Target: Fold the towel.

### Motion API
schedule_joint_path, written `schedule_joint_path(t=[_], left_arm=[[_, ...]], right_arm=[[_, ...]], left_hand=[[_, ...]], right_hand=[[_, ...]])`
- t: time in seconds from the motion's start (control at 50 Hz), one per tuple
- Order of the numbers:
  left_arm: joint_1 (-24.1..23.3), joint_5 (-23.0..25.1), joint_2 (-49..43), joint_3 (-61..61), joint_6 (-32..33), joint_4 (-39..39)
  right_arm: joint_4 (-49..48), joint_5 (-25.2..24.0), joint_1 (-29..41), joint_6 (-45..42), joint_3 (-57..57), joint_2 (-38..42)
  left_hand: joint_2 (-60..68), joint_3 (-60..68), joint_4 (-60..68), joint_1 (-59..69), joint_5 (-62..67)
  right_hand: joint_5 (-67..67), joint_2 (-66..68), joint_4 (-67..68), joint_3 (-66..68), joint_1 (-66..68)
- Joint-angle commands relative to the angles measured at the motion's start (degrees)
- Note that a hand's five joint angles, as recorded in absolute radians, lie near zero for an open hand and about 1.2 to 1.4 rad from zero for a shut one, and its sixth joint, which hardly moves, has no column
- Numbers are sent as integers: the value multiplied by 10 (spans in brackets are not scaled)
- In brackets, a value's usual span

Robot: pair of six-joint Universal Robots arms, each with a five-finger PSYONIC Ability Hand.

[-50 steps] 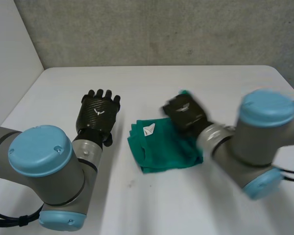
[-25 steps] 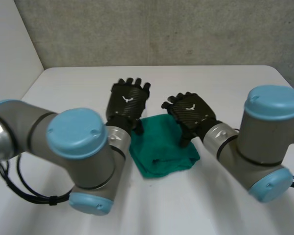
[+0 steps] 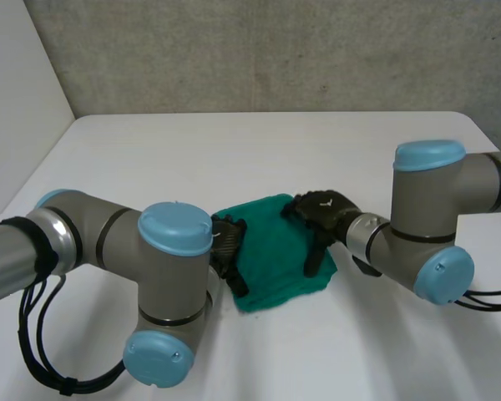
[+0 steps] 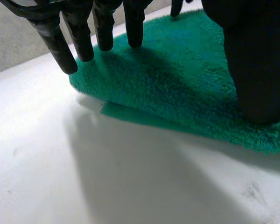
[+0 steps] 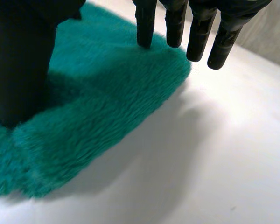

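Seemingly soft, limp and light, the folded green towel (image 3: 277, 257) lies under the left hand (image 3: 228, 244) and right hand (image 3: 324, 209), fingers (image 4: 104, 28) straight and apart; best pinched at a corner.

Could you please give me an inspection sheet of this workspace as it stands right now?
Surface: white table, faint smudges near the towel.
Job's things: green towel, folded in layers, lying flat between the hands.
Clutter: nothing seen.
Hands: left hand open, straight fingertips at one towel edge, thumb on the towel; right hand open, fingertips at the opposite edge, thumb on the towel.
Cables: black ones hanging from both arms.
Surroundings: grey wall behind the table.
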Motion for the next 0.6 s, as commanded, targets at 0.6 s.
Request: schedule_joint_path(t=[0.6], left_arm=[[204,105,332,30,-42,-124]], right_arm=[[-40,205,-84,77,14,-288]], left_hand=[[-18,-23,-19,-20,-25]], right_hand=[[-27,-27,-30,-21,-14]])
